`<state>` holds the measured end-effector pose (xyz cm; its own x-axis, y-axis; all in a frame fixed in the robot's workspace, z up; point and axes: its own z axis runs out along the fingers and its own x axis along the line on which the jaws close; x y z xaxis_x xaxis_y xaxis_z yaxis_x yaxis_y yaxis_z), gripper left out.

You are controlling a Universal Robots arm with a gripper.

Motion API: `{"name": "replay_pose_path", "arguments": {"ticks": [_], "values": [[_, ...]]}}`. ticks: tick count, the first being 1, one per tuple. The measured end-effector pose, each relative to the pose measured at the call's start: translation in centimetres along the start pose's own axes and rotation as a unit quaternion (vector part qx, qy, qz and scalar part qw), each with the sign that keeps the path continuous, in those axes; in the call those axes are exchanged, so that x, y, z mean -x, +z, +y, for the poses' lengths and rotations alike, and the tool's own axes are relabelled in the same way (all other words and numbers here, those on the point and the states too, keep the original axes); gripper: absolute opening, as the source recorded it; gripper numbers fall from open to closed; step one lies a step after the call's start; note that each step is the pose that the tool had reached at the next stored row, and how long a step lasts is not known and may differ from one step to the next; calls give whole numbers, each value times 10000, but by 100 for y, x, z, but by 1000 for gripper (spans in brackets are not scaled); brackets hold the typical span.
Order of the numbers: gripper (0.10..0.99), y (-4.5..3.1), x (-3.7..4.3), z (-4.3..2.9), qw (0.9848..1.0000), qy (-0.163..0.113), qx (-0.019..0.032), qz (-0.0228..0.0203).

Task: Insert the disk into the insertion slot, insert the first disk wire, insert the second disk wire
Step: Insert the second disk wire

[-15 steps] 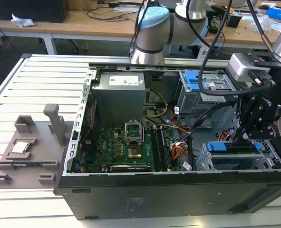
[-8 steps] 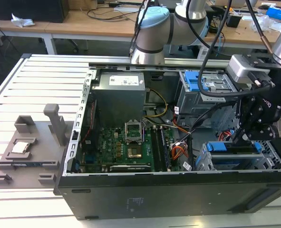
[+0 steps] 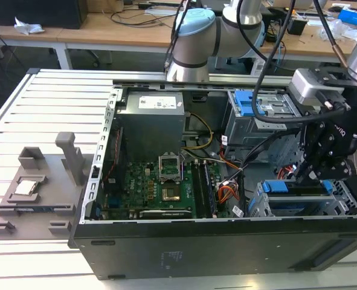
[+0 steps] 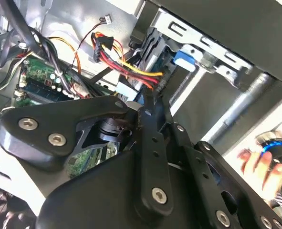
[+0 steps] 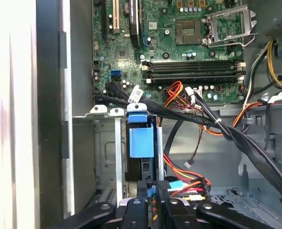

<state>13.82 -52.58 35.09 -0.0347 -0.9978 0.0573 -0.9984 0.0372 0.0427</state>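
Observation:
The disk [image 3: 296, 204], in its bright blue carrier, lies inside the silver insertion slot [image 3: 260, 205] at the case's front corner on the exterior view's right. In the first wrist view the disk's blue carrier [image 5: 141, 140] sits between the slot's silver rails [image 5: 118, 152]. My gripper [image 3: 308, 175] hangs right above the disk's outer part. Its fingers stand close together over that part of the disk in both wrist views [image 5: 151, 191] [image 4: 145, 100], beside a red, yellow and black disk wire [image 4: 131, 71]. More orange and red wires [image 5: 183, 183] lie beside the fingers.
The open computer case holds a green motherboard [image 3: 166, 181], a grey power supply [image 3: 151, 115] and a taller grey cage with a blue latch [image 3: 250, 103]. Black cable bundles [image 5: 236, 136] cross above the slot. A grey parts fixture [image 3: 33, 187] lies on the table. A person's hand [image 4: 255, 162] is outside the case.

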Motion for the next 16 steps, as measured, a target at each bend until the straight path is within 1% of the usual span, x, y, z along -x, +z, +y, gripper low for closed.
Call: {"name": "replay_pose_path", "arguments": {"ticks": [1,2,3,4,5,6,9,13,14,16], "values": [[220,-27,-2,6,10000,1,0,0],[220,-27,-3,39,10000,-1,0,-3],[220,-21,-3,87,10000,-1,1,-9],[204,-14,-3,116,10000,-1,1,-15],[141,-6,-3,133,10000,-1,1,-22],[106,23,-3,144,10000,-1,1,-27],[106,102,-2,141,10000,-1,1,-26],[106,130,-1,140,10000,-1,1,-23],[106,126,-1,139,10000,-2,1,-29],[106,-45,-10,146,10000,-2,1,-28]]}}
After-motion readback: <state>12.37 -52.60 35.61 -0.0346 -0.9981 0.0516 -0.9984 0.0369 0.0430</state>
